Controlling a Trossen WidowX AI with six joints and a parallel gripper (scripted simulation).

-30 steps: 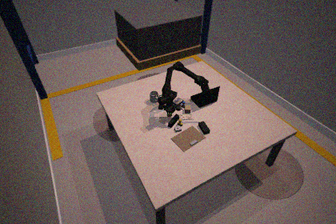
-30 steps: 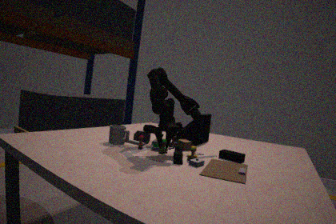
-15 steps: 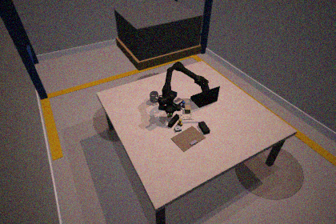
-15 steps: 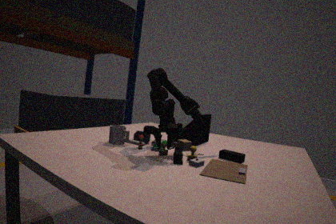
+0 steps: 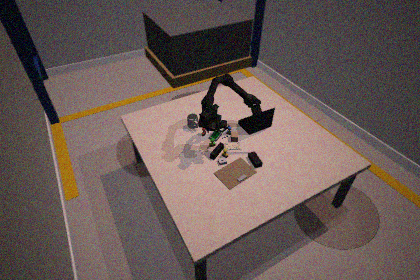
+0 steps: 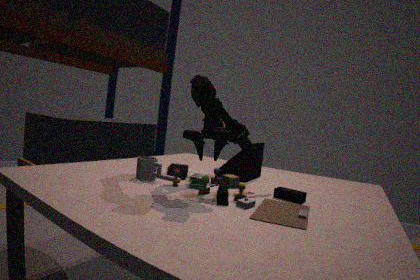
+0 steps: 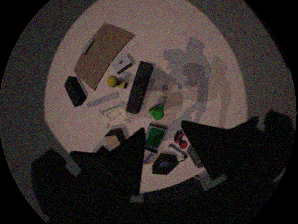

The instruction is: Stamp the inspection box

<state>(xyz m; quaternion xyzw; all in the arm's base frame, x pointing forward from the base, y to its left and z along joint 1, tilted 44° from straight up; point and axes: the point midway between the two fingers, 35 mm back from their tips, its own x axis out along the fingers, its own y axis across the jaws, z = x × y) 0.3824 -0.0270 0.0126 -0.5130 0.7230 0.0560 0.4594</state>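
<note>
My gripper (image 6: 208,159) (image 7: 162,127) is open and empty above the bench, its tips apart in the air. The green-knobbed stamp (image 5: 212,142) (image 6: 205,179) (image 7: 157,112) stands upright on the bench, clear of the fingers; its lettering is not readable. A green pad (image 5: 215,135) (image 7: 155,136) lies just beside it and shows between my fingers in the wrist view. A pale card (image 5: 232,147) (image 7: 115,114) with thin dark lines lies flat to one side; I cannot tell whether it bears a print.
A yellow-knobbed stamp (image 7: 112,81), a red-knobbed one (image 6: 176,171) (image 7: 183,144), a long black block (image 5: 217,151) (image 7: 140,87) and a wooden-topped block (image 5: 234,136) stand around. A brown board (image 5: 235,174) (image 6: 280,212), a mug (image 6: 146,169) and a black panel (image 5: 257,121) are farther out.
</note>
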